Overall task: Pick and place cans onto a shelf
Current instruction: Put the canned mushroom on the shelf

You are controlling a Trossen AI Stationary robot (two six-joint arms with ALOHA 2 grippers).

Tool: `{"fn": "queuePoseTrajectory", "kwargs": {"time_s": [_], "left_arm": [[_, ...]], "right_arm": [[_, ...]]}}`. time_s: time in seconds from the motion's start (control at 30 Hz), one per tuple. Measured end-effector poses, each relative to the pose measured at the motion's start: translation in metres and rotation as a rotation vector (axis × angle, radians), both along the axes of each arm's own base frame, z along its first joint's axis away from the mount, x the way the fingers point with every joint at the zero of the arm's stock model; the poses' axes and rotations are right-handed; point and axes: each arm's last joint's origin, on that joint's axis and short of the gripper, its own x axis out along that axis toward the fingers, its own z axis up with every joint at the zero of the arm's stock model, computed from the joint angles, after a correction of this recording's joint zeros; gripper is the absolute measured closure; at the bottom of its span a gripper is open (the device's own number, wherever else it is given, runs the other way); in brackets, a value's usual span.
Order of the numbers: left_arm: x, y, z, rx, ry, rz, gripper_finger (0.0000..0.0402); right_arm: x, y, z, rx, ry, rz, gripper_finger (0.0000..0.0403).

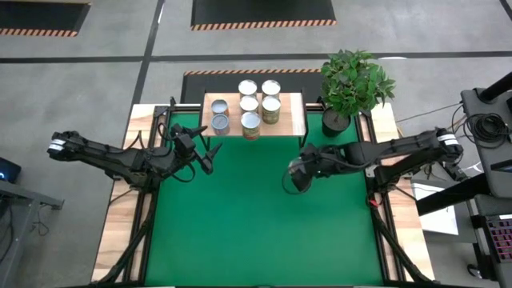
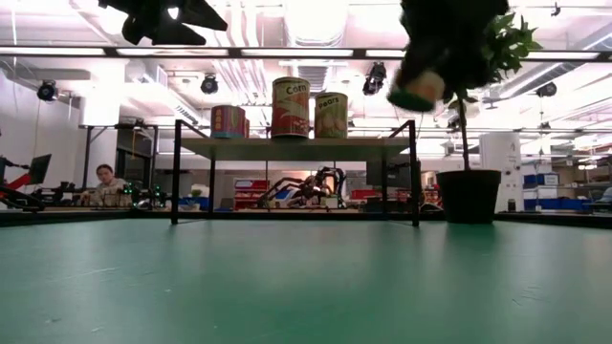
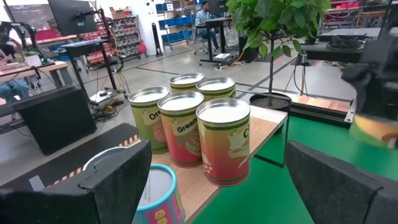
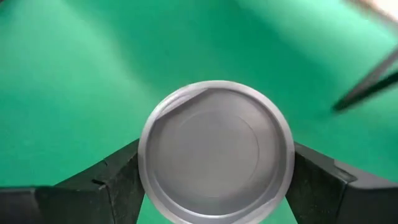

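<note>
Right pincer (image 4: 214,180) clenched on a small cylindrical tin with a shiny silver round top (image 4: 216,152), fingers on opposite sides of the rim; the can is carried well above the green bench (image 1: 256,224), right of centre, short of the shelf. Holding it that high looks meant to clear the platform's edge before setting down. Small raised shelf with light wood top and thin black metal legs (image 1: 292,112) sits at the bench's far edge, seven silver-topped label-sided cans (image 1: 250,125) already packed on its left and middle; the right end is bare, likely the drop spot. Left pincer (image 1: 206,154) released, fingers spread, hovering near the shelf's left front corner, probably waiting clear of the right arm's path. Green leafy plant in black pot (image 1: 352,84) stands just beside the shelf's right end: collision risk on approach. Hidden: the carried can's label is blurred in the low view, and the bluish can is half cut off behind the left wrist's finger.
</note>
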Motion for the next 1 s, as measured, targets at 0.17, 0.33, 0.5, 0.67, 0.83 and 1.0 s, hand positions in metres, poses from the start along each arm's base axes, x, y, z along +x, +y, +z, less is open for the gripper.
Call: {"fn": "queuePoseTrajectory", "kwargs": {"time_s": [0.17, 0.33, 0.5, 0.67, 0.83, 1.0], "left_arm": [[0.0, 0.0, 0.0, 0.009, 0.009, -0.001, 0.0054], [0.0, 0.0, 0.0, 0.01, 0.008, -0.001, 0.0054], [0.0, 0.0, 0.0, 0.011, 0.01, -0.001, 0.0054], [0.0, 0.0, 0.0, 0.011, 0.011, -0.001, 0.0054], [0.0, 0.0, 0.0, 0.012, 0.012, -0.001, 0.0054], [0.0, 0.0, 0.0, 0.015, 0.015, -0.002, 0.0054]], "right_arm": [[0.02, 0.0, 0.03, -0.112, 0.034, 0.06, 0.011], [0.042, -0.011, 0.049, -0.206, 0.16, 0.097, 0.011], [0.059, -0.039, 0.059, -0.261, 0.314, 0.13, 0.011], [0.066, -0.074, 0.063, -0.304, 0.405, 0.191, 0.011], [0.067, -0.105, 0.056, -0.312, 0.458, 0.282, 0.011], [0.065, -0.131, 0.045, -0.306, 0.508, 0.272, 0.011]]}}
